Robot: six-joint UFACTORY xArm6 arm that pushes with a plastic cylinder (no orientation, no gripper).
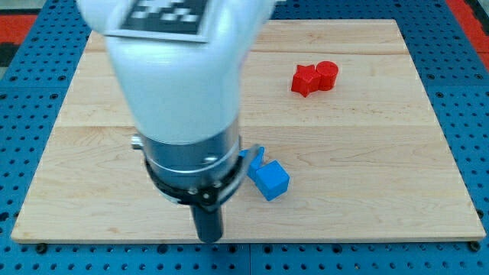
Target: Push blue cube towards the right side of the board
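blue cube (pixel 269 180) bright, tilted, lower centre of wooden board (pixel 367 153), second blue block (pixel 255 157) touching its upper left, my tip (pixel 208 238) down-left, apart, no jaws, holding nothing

Looking like a robotics lab bench here: a pale wooden board (pixel 367 114) is sitting on a blue perforated mounting table (pixel 23 69), and a white robot arm (pixel 179 84) wearing a black-and-white fiducial tag (pixel 168 14) is looming over it.

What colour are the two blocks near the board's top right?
Both are red: the red star-shaped block and the red cylinder, shown in the camera view.
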